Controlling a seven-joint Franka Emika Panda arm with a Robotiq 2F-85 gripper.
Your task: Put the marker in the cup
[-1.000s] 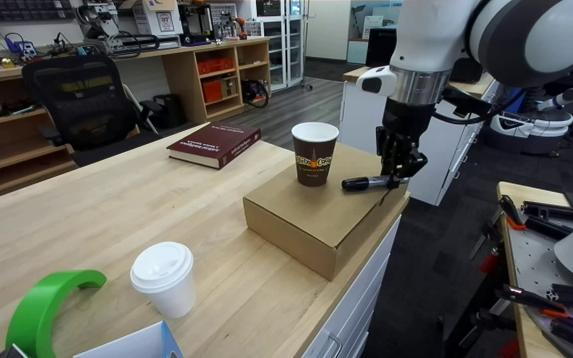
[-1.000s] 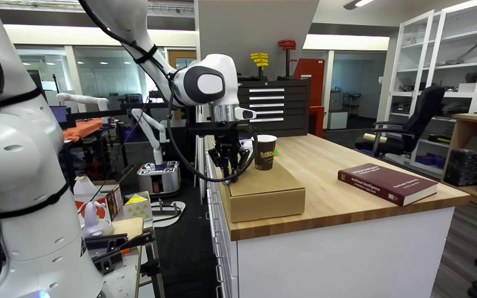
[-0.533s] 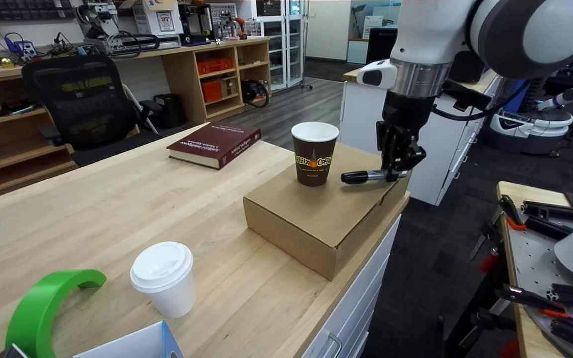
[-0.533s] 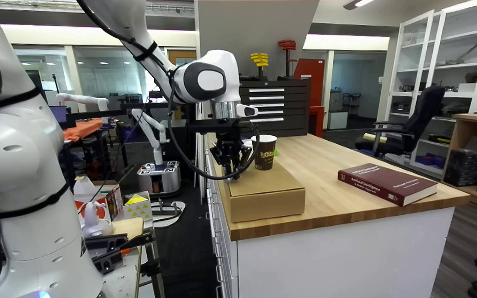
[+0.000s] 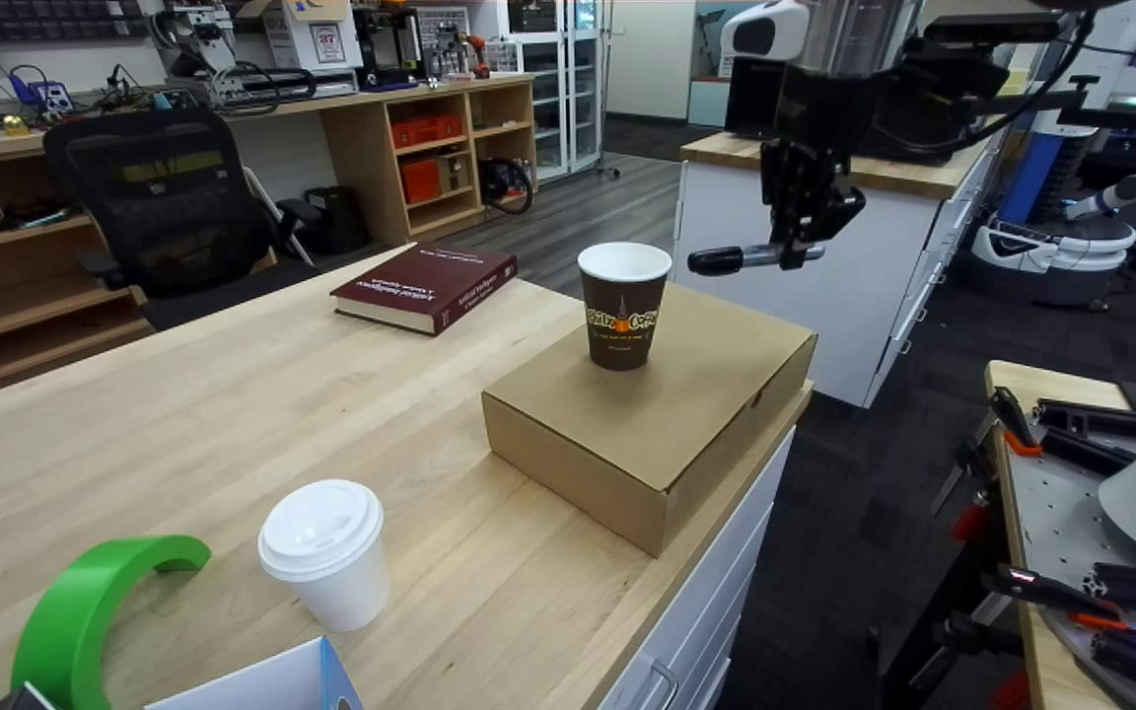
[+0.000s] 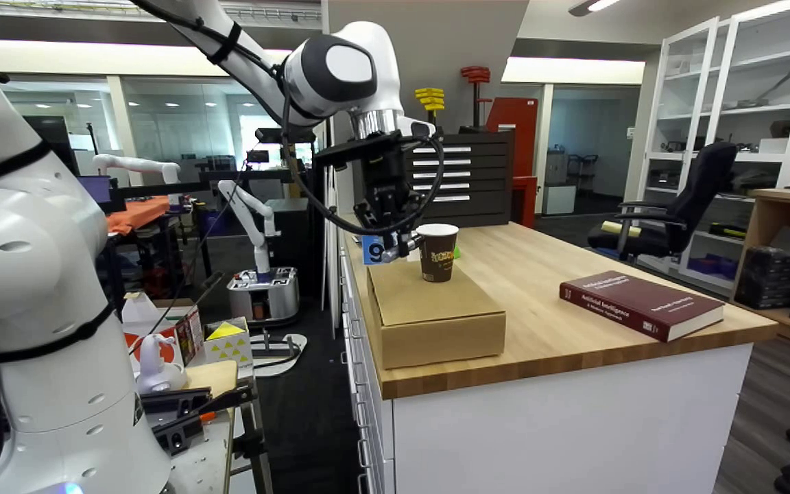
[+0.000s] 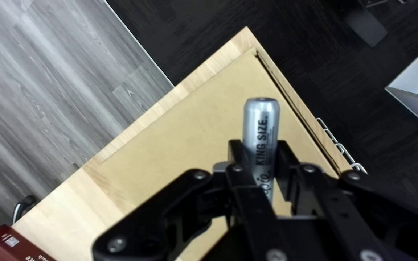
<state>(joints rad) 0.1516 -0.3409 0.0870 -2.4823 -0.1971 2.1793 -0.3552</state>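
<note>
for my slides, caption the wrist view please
The gripper holds a silver marker lettered KING SIZE above a cardboard box on a wooden tabletop.

Open air lies between the tool (image 5: 791,254) and the cardboard box (image 5: 607,409) below. The upright cup (image 5: 624,311) stands on the box, blocking a low sideways path; its mouth is open from above, and a gap separates it from the capped end of the marker (image 5: 757,255). On the counter (image 5: 410,414), a passage runs between the flat book (image 5: 420,281) and the box, another between the box and the white-lidded cup (image 5: 333,572). Near the latter, the green arch (image 5: 57,613) takes up further room.
</note>
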